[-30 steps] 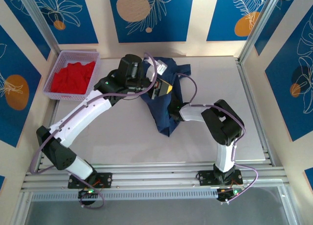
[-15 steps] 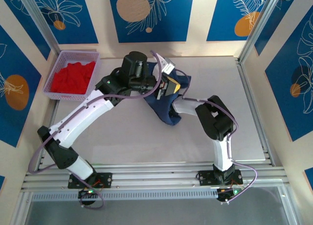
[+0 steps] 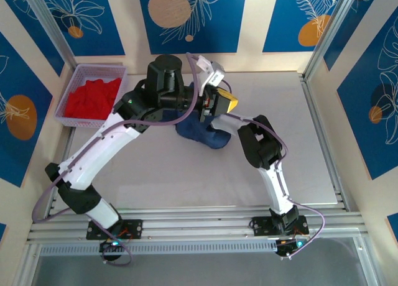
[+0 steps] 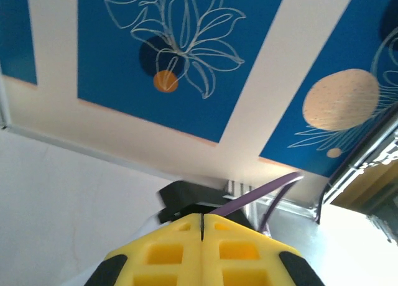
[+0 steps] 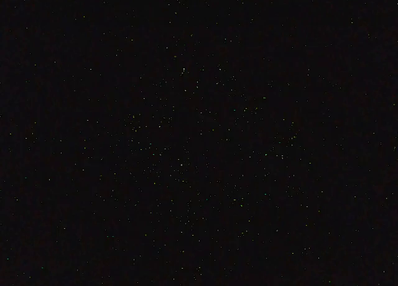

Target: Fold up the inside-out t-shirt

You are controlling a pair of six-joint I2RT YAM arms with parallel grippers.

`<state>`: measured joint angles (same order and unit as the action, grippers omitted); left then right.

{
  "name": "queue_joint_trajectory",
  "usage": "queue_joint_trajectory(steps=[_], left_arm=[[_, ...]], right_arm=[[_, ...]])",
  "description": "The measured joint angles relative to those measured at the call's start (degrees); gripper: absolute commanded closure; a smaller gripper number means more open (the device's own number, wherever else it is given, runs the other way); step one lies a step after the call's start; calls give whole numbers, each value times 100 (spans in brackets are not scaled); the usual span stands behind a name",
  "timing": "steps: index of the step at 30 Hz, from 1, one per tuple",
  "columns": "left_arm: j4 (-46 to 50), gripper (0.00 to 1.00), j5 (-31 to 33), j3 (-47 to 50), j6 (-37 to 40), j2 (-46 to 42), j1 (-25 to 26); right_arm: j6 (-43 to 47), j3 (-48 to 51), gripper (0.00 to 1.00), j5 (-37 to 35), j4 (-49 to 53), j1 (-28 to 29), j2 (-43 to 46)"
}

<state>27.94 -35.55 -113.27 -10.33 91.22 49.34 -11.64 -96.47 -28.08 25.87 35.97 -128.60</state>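
Observation:
The inside-out t-shirt [image 3: 202, 135] is a bunched navy heap in the middle of the table. My left gripper [image 3: 227, 101] hovers at the heap's back right edge. Its yellow fingers [image 4: 168, 249] are pressed together with nothing between them, and it points nearly level toward the right wall. My right arm [image 3: 258, 140] bends in from the right, and its wrist end goes into the cloth under the left gripper. The right gripper is buried there. The right wrist view is black, so its jaws cannot be judged.
A lilac basket [image 3: 69, 94] holding a bright red garment [image 3: 92, 98] stands at the back left corner. Bare grey table [image 3: 292, 143] lies right of the arms and in front of the heap. Metal rails run along the near edge [image 3: 199, 219].
The shirt has gone from a long spread shape to a compact heap. The right arm has pushed left into the cloth, and the left gripper has shifted right and back.

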Motion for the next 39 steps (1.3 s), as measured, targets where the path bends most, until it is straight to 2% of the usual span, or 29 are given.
queue_joint_trajectory(steps=[6, 8, 10, 13, 17, 20, 22, 28, 32, 34, 39], left_arm=[[98, 100, 140, -299, 103, 0, 9], [203, 100, 616, -90, 227, -92, 9], [186, 97, 1416, 632, 341, -391, 0], [219, 75, 2455, 1919, 459, -850, -79], [195, 49, 3195, 3139, 411, -1132, -149], [48, 41, 3314, 3757, 291, -1180, -162], [0, 39, 3311, 3897, 236, -1113, -197], [-511, 37, 3005, 3886, 81, -785, -428], [-664, 41, 2752, 3825, 22, -492, -551], [-695, 48, 2658, 3797, -11, -376, -581], [-798, 71, 2485, 3773, -44, -221, -682]], right_arm=[[-192, -138, 32, 131, 337, -22, -31], [-221, -24, 32, 229, 223, -59, 15], [-232, 199, 33, 400, 103, -90, 151], [-232, 531, 33, 682, 50, -125, 363], [-254, 754, 34, 981, -28, -208, 527], [-323, 911, 34, 1182, -101, -275, 632], [-361, 942, 34, 1274, -107, -304, 658], [-387, 1001, 34, 1379, -151, -326, 699], [-387, 1023, 35, 1379, -170, -328, 710], [-387, 1025, 35, 1377, -175, -326, 713], [-387, 1034, 35, 1377, -186, -326, 717]])
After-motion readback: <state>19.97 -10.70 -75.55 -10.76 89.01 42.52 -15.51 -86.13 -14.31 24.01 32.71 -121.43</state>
